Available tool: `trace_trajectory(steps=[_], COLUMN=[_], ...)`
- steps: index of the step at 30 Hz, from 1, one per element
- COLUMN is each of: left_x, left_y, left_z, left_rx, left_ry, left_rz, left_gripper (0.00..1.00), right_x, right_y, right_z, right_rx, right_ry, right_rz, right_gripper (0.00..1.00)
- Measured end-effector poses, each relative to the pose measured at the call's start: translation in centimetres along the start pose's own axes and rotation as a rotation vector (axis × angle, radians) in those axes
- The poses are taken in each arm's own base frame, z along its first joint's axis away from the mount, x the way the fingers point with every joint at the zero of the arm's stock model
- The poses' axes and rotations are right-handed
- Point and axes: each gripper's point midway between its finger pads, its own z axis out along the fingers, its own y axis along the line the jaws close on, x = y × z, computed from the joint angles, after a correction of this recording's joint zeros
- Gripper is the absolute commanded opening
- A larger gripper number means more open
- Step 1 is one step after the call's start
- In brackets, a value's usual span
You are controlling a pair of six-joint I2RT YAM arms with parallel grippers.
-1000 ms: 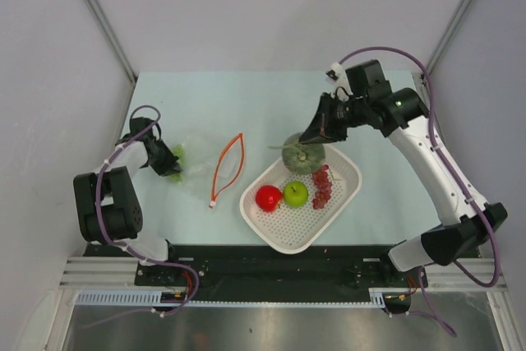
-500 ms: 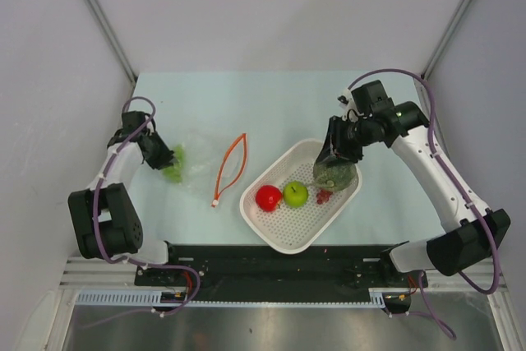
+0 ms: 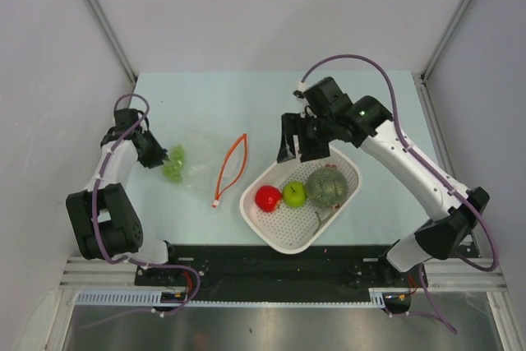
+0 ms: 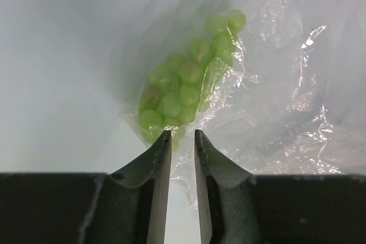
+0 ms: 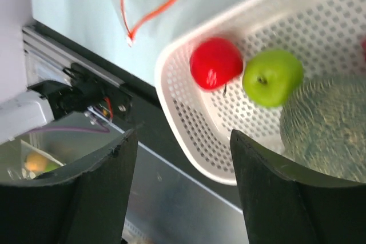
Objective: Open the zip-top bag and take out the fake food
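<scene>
Well, from overhead the left gripper [image 3: 158, 154] sits at the left end of the zip-top bag [image 3: 197, 172]. The bag lies crumpled on the table [image 3: 246, 104], its orange zip strip [image 3: 228, 167] gaping in a long loop toward the white basket [image 3: 283, 232]. Green grapes [image 3: 173, 162] bunch inside the bag, right by that gripper. The right gripper [image 3: 299, 139] hangs near the basket's far rim, spread wide and holding nothing. In the basket a red fruit [image 3: 268, 197], a green apple [image 3: 295, 194] and a green melon [image 3: 327, 187] lie side by side in a row.

Through the left wrist camera, the jaws are drawn narrow, hovering empty above the clear film by the grapes.

Through the right wrist camera, the jaws stand far apart and empty. The red fruit and apple lie in the basket beneath, the melon is at the right, and the zip strip's end shows up top.
</scene>
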Motion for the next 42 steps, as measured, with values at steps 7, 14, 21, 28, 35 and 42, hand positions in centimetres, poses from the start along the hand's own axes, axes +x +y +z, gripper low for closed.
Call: trace_trajectory(steps=[7,14,21,28,35,42], left_x=[0.0,0.3,0.5,1.5,2.2,3.1], left_y=[0.9,2.1,3.0,3.4,3.1,2.6], left_z=[0.5,1.5,3.0,4.4,4.7,5.2], left_rx=[-0.030,-0.091,-0.130,-0.142,-0.115,-0.080], left_ry=[0.007,0.042,0.084,0.138,0.154,0.169], left_rz=[-0.013,-0.004,-0.004,-0.009,-0.012,-0.014], left_gripper=[0.26,0.22,0.19,0.18,0.17,0.16], right_x=[-3.3,-2.9,-1.2,0.2,0.3,-0.4], right_y=[2.8,4.9,7.4,8.4,9.7,11.2], right_z=[6.4,14.9,21.6,26.0,28.8,30.8], right_rx=[-0.108,-0.195,-0.285,-0.331,-0.374,-0.425], right_ry=[-0.066,0.000,0.068,0.105,0.114,0.107], right_rz=[0.071,0.149,0.209,0.237,0.265,0.313], right_gripper=[0.34,0.14,0.13,0.24,0.47,0.26])
